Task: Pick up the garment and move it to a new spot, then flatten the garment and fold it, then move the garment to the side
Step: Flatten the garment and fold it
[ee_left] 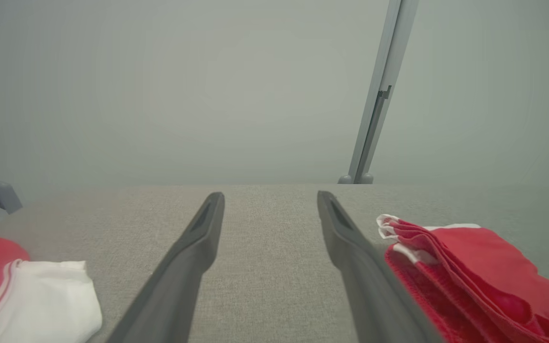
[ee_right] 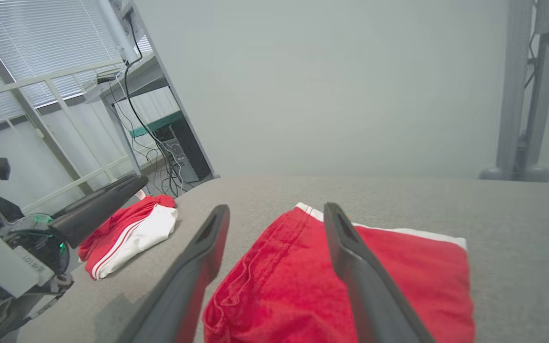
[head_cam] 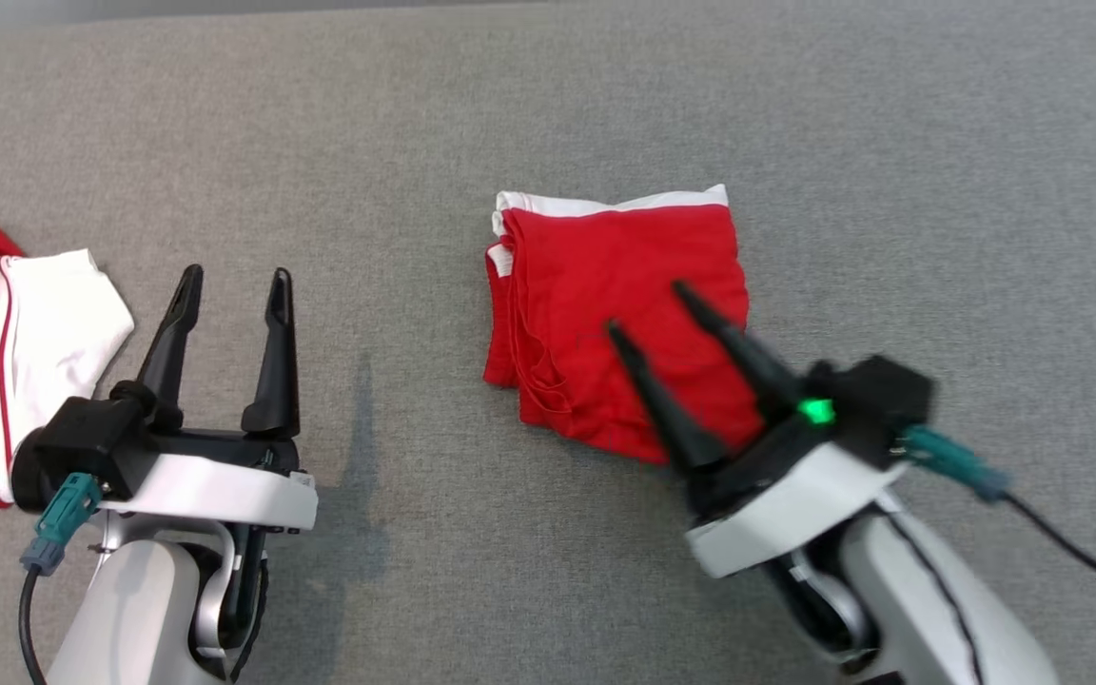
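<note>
Folded red garment (head_cam: 619, 314) lies on the grey counter (head_cam: 890, 143); right pincer (head_cam: 644, 306) over it, spread wide, gripping nothing. Left pincer (head_cam: 236, 274) off to its left, wide open too, empty.

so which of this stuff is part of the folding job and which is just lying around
Job: folded red garment on the grey surface; right gripper, open over it; left gripper, open, apart from it.
Lying about: red and white garment at the left; metal post behind the surface.
</note>
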Tool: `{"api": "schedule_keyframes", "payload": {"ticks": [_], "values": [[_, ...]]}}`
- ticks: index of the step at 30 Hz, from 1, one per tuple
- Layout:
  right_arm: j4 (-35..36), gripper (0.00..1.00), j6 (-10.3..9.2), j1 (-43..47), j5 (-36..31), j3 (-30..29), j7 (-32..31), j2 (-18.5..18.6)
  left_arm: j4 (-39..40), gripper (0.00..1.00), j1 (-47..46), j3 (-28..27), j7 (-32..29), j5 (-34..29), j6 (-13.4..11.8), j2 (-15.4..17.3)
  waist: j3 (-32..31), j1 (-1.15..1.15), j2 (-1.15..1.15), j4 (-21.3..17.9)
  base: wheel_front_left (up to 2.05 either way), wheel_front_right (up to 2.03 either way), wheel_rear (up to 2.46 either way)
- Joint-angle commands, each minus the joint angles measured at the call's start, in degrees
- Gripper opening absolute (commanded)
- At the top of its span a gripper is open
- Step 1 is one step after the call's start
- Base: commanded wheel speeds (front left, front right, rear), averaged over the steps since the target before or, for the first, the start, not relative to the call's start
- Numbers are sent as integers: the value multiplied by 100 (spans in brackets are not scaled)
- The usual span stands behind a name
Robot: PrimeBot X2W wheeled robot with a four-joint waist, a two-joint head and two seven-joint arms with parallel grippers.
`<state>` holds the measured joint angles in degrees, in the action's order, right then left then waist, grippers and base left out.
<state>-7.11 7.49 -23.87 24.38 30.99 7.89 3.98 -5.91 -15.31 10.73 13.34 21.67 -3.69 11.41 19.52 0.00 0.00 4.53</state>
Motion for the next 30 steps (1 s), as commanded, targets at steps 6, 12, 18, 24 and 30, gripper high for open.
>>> {"api": "schedule_keyframes", "payload": {"ticks": [6, 12, 18, 24, 30], "values": [[444, 100, 1, 575, -510, -1539, 118, 126, 69, 100, 176, -95, -42, -78, -183, 143, -274, 0, 0, -154, 0, 0, 0], [563, 100, 1, 984, -900, -2722, -15, 242, 147, 100, 364, -127, -87, -103, -252, 254, -524, 0, 0, -202, 0, 0, 0], [602, 100, 1, 1351, -977, -3180, -200, 312, 199, 100, 589, -55, -146, -104, -245, 338, -828, 0, 0, -158, 0, 0, 0], [687, 100, 1, 1628, -1010, -3193, -343, 331, 240, 100, 801, -26, -106, -126, -238, 408, -1101, 0, 0, -122, 0, 0, 0], [776, 100, 1, 1873, -978, -3206, -489, 391, 283, 100, 1012, 13, -44, -101, -147, 475, -1377, 0, 0, -92, 0, 0, 0]]}}
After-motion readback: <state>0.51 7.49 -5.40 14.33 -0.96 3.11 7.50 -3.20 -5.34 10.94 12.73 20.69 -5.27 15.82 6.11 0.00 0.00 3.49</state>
